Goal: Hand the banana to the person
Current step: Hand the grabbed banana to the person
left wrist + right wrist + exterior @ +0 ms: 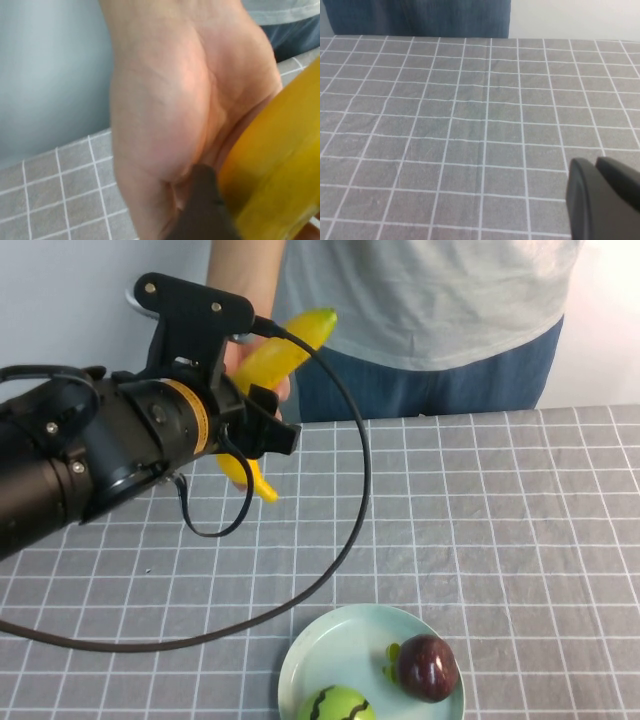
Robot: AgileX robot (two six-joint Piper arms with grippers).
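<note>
Left gripper [250, 430], raised at the table's far left, pinches the banana [285, 350] against the person's hand [170, 100]; right gripper [602, 197] fingers pressed together

Left gripper [250, 430] raised, clamping; right gripper [602, 200] raised too, fingers unclear.

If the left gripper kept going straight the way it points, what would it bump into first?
Most likely the person's hand. The left gripper, raised over the table's far left and shut on the banana, faces that open palm closely, though exact depth is unclear. The right gripper hovers above bare table.
</note>
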